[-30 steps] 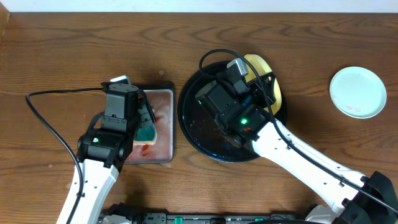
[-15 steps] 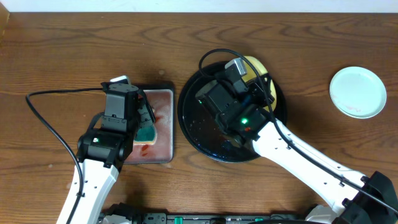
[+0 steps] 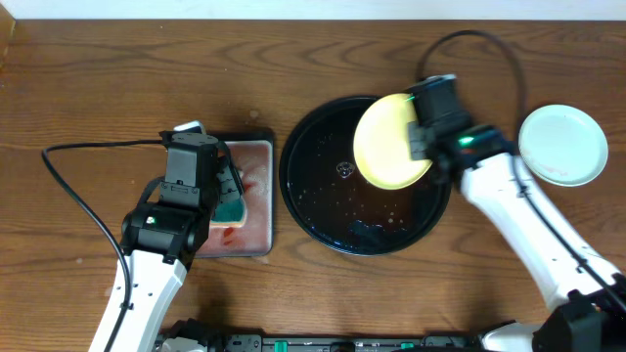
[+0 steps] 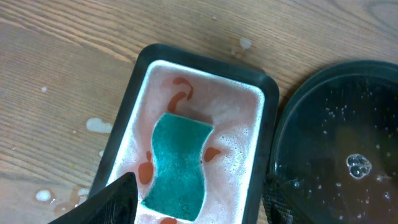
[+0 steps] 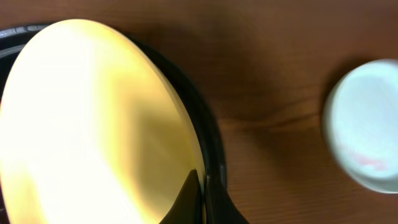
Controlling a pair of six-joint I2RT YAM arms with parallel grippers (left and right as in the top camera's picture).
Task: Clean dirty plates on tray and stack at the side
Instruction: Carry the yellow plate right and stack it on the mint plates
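Now the right gripper pinches the yellow plate above the tray. Meanwhile the left gripper gapes over the green sponge.

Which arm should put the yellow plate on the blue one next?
The right arm. The right gripper pinches the yellow plate by its rim above the tray, with the pale blue plate on the table on that side. The left gripper hangs open over the sponge dish, across the tray.

Wooden table with black tray, sponge dish, pale blue plate
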